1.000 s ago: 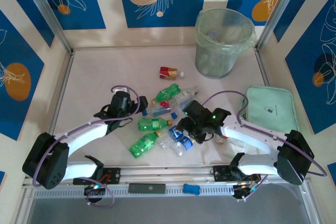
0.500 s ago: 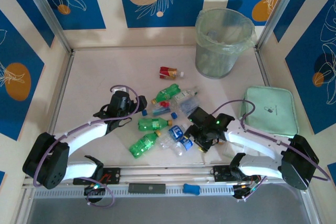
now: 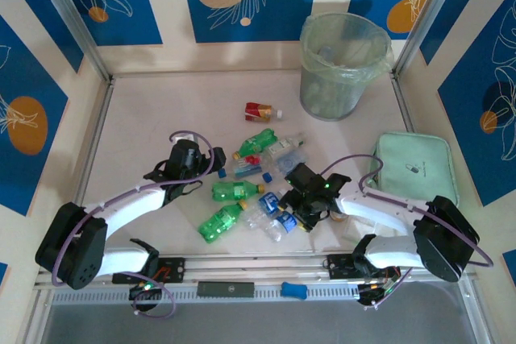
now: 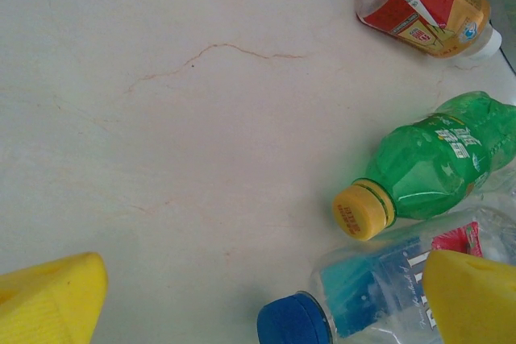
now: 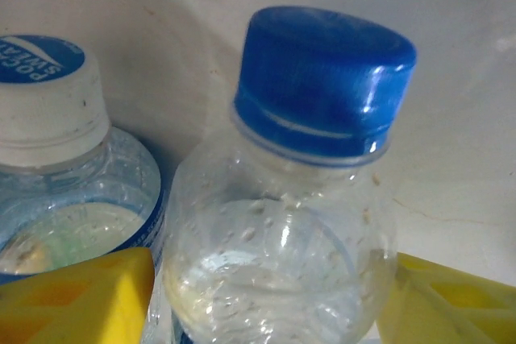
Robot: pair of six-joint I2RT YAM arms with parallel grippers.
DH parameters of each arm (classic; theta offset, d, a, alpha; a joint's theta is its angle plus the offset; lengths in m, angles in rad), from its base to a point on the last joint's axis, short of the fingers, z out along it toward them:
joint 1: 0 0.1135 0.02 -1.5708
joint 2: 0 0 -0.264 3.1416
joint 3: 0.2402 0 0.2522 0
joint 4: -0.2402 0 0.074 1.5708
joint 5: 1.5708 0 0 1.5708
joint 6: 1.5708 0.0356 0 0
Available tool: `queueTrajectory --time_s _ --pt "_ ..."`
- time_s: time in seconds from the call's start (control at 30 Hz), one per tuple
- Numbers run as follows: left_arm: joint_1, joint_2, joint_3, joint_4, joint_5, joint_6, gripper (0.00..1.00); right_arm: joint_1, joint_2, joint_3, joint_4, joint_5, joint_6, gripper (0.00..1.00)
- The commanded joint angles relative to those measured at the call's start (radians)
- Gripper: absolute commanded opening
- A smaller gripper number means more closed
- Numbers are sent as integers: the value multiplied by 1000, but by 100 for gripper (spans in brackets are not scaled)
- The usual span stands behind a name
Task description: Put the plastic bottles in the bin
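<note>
Little has altered at the left: the left gripper [image 4: 258, 292] is still held spread wide above the table [image 4: 161, 118] and nothing is grasped, though a labelled bottle [image 4: 379, 288] lies just beside its right finger. The change is found at the lower centre-right of the top view. There the right gripper [image 5: 266, 304] has been shifted slightly over the heap, its arm swung inward, and its fingers [image 5: 81, 296] drawn in a little about a clear bottle [image 5: 322, 78] with a blue cap. In the right wrist view that bottle fills the gap between the yellow pads, but it is not yet grasped. Whether it is raised off the table cannot be told. One bottle is thus still to be taken in hand, and its carriage to the bin remains to be done.

Around it, the green bottles [image 3: 234, 191] are strewn at lower centre, with clear ones packed beside them. A white-capped bottle [image 5: 48, 94] is pressed against the left of the blue-capped one and could be dragged along. A red-and-gold bottle [image 3: 262, 112] lies apart at upper centre. The bin [image 3: 330, 94] stands at the upper right, well apart, and its tall lined rim must be cleared. A mint tray [image 3: 415, 167] lies at the right edge, out of that path.
</note>
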Motion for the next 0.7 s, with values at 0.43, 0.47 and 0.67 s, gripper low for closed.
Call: queueTrajectory --time_s 0.43,0.47,0.67 --pt "14 -44 -8 -15 -25 7 100 -29 98 9 43 -19 -59 72" --pt "14 -46 -10 -14 -27 9 100 -29 98 9 42 -18 -61 72" --pt "16 -44 -10 -10 -25 7 100 -27 94 12 38 -7 -71 57"
